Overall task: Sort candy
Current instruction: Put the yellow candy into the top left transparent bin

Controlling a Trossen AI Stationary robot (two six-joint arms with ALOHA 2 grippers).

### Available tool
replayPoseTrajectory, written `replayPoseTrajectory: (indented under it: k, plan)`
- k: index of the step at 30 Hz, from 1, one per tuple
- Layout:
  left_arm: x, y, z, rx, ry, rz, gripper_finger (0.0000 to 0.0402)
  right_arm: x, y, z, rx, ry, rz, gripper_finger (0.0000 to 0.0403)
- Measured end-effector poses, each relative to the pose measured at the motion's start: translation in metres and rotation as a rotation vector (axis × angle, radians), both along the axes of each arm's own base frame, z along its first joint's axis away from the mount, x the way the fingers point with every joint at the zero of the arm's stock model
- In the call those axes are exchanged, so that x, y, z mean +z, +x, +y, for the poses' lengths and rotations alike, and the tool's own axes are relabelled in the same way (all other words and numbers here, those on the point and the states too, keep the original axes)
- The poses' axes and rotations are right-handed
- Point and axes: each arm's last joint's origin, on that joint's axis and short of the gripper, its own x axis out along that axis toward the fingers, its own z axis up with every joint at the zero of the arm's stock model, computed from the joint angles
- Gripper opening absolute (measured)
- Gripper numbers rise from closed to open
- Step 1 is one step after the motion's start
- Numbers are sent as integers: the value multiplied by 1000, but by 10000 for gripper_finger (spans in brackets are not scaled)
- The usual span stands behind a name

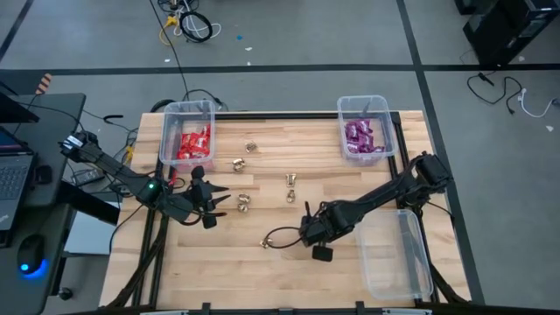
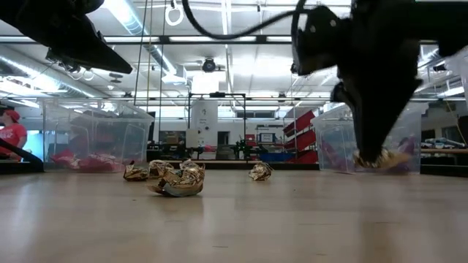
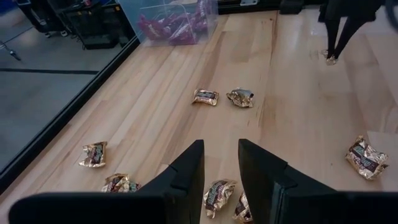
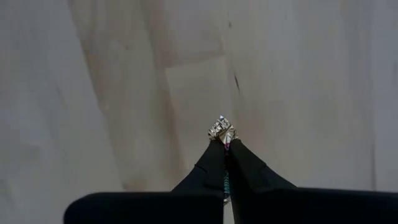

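Observation:
Several gold foil-wrapped candy pieces (image 1: pixel 291 178) lie flat and scattered on the wooden table (image 1: pixel 367 188). Red candy (image 1: pixel 194 144) fills the far left bin and purple candy (image 1: pixel 360 137) the far right bin. My right gripper (image 4: pixel 224 140) points down near the table's middle, shut on one gold piece (image 4: pixel 222 129), which also shows in the low view (image 2: pixel 380 158). My left gripper (image 3: pixel 221 168) hovers open at the table's left above two gold pieces (image 3: pixel 217 196), touching nothing. My right gripper pinches the gold piece by one edge (image 4: pixel 222 135) between its two fingertips, coming from above and pointing down. Most of the wrapper sticks out below the tips. The piece hangs just above the table top.
A clear, empty-looking bin (image 1: pixel 398 254) stands at the near right, beside my right arm. A loose gold piece (image 1: pixel 267 243) lies near left of my right gripper, by a cable loop. A person in red (image 2: pixel 9 135) shows beyond the table's left.

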Motion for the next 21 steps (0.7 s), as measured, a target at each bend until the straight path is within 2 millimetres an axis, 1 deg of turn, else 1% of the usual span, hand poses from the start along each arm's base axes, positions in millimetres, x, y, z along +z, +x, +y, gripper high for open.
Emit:
replayPoseTrajectory:
  k: [5,11,17,21]
  plan:
    - [0,0,0,0,1,1,102,28,8,1,20,3,-36,0]
    - [0,0,0,1,0,0,102,69,12,2,53,-2,-52,0]
    - [0,0,0,1,0,0,102,113,1,-3,13,-28,-40,0]
    - [0,0,0,2,0,0,102,143,-13,-6,-24,-5,-77,0]
